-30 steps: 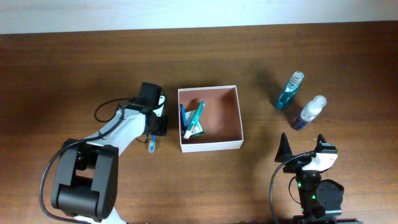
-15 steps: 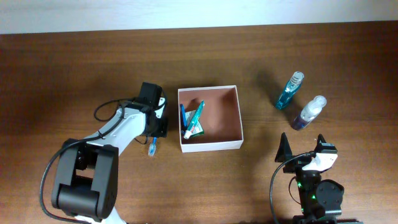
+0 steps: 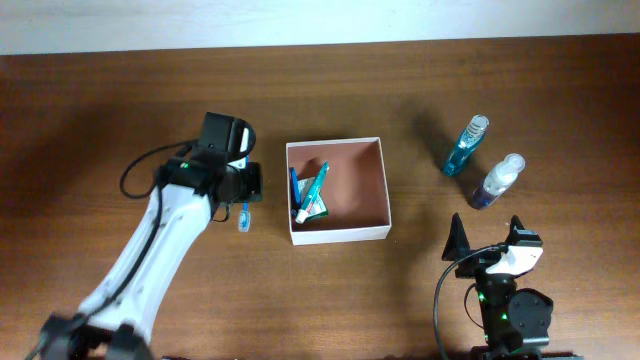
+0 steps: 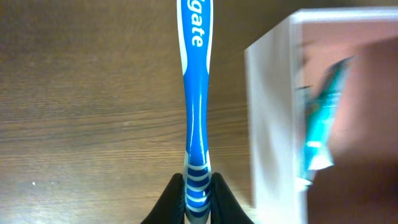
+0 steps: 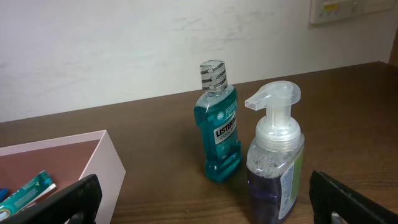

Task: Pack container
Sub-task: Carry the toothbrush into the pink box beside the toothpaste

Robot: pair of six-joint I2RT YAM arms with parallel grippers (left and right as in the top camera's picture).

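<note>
The container (image 3: 337,236) is a shallow square box with white walls and a reddish-brown inside, at mid-table. It also shows in the left wrist view (image 4: 270,112) and the right wrist view (image 5: 102,165). My left gripper (image 3: 244,193) is shut on the middle of a blue and white toothbrush (image 3: 243,218), just left of the box's left wall. The left wrist view shows the jaws (image 4: 198,193) pinching the toothbrush (image 4: 196,93). My right gripper (image 3: 487,245) is open and empty near the front edge, facing the bottles, and its fingers (image 5: 205,211) frame the right wrist view.
In the box lie a green toothpaste tube (image 3: 314,200) and a blue item (image 3: 294,188). A teal mouthwash bottle (image 3: 466,146) (image 5: 217,124) and a purple pump bottle (image 3: 497,181) (image 5: 275,168) stand to the right of the box.
My left arm has swung up and away from the table front, and the toothbrush in its jaws has shifted a little toward the far side. The right arm has not moved.
</note>
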